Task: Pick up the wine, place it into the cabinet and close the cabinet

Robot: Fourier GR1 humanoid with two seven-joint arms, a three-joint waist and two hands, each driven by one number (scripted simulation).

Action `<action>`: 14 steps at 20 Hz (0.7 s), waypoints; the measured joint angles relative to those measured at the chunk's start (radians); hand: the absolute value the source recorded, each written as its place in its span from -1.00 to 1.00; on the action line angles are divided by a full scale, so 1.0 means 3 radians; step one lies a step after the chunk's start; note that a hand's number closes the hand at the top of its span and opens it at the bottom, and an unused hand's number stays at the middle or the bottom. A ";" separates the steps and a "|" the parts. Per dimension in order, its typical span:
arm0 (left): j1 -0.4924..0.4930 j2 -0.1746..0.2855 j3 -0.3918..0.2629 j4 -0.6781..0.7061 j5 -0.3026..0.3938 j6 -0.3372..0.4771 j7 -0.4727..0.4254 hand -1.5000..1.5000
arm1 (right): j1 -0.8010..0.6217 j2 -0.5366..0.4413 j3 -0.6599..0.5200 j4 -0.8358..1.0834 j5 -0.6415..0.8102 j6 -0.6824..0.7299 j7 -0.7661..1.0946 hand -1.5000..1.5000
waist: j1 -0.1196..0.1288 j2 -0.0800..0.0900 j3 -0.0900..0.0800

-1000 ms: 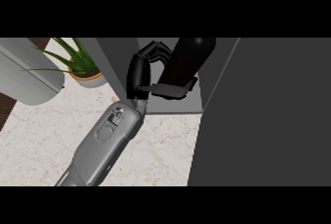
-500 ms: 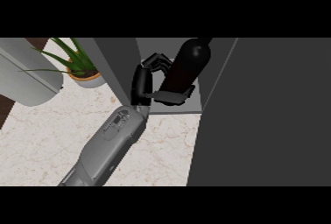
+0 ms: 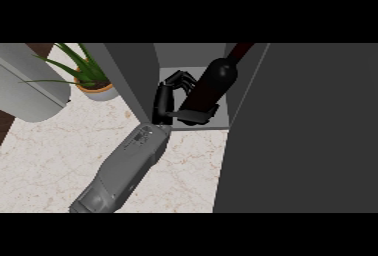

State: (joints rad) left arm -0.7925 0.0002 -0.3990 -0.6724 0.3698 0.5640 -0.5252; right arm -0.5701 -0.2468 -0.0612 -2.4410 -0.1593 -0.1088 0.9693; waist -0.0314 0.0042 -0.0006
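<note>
We saw the left robot hand (image 3: 164,101) inside the open cabinet (image 3: 139,75), its fingers (image 3: 179,80) and thumb curled round the lower body of the dark wine bottle (image 3: 215,82). The bottle was within the compartment, tilted, its neck leaning toward the upper right. The cabinet door (image 3: 310,130) stood open at the right. A potted plant (image 3: 90,82) sat on the marbled surface (image 3: 52,160) left of the cabinet.
</note>
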 measured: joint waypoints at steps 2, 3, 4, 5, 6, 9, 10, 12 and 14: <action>-0.0068 0.0000 0.0017 0.0162 0.0069 0.0003 -0.0118 1.00 | -0.0009 0.0014 0.0058 0.0006 0.0006 -0.0002 0.0003 -1.00 | -0.0006 0.0003 0.0000; -0.0103 0.0000 0.0034 0.0236 0.0096 -0.0010 -0.0170 1.00 | -0.0006 0.0037 0.0106 0.0015 0.0023 -0.0006 -0.0010 -1.00 | -0.0003 0.0004 -0.0001; -0.0099 0.0000 0.0047 0.0302 0.0128 -0.0029 -0.0250 1.00 | -0.0004 0.0037 0.0093 0.0011 0.0022 -0.0011 -0.0007 -1.00 | -0.0006 0.0005 -0.0001; -0.0104 0.0000 0.0061 0.0362 0.0174 -0.0039 -0.0314 1.00 | -0.0014 0.0022 0.0066 0.0005 0.0013 -0.0007 0.0003 -1.00 | -0.0013 0.0006 -0.0001; -0.0161 0.0000 0.0091 0.0435 0.0218 -0.0060 -0.0356 1.00 | -0.0024 0.0031 0.0079 0.0006 0.0014 -0.0008 -0.0004 -1.00 | -0.0019 0.0009 -0.0001; -0.0246 0.0000 0.0188 0.0622 0.0352 -0.0128 -0.0517 1.00 | -0.0046 0.0049 0.0111 0.0052 0.0017 0.0000 -0.0037 -1.00 | -0.0025 0.0014 -0.0002; -0.0283 0.0000 0.0232 0.0699 0.0391 -0.0170 -0.0571 1.00 | -0.0070 0.0059 0.0130 0.0058 0.0017 -0.0006 -0.0037 -1.00 | -0.0029 0.0017 -0.0002; -0.0314 -0.0001 0.0322 0.0821 0.0487 -0.0266 -0.0667 1.00 | -0.0029 0.0069 0.0113 0.0047 0.0004 0.0005 -0.0057 -1.00 | -0.0041 0.0022 -0.0002; -0.0380 0.0002 0.0364 0.0890 0.0576 -0.0286 -0.0662 1.00 | 0.0011 0.0098 0.0147 0.0047 0.0007 0.0013 -0.0101 -1.00 | -0.0038 0.0022 -0.0002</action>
State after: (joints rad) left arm -0.9064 0.0007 -0.2899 -0.4054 0.5425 0.4783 -0.7237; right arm -0.5667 -0.2172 -0.0172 -2.4270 -0.1571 -0.1048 0.9391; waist -0.0429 0.0109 -0.0012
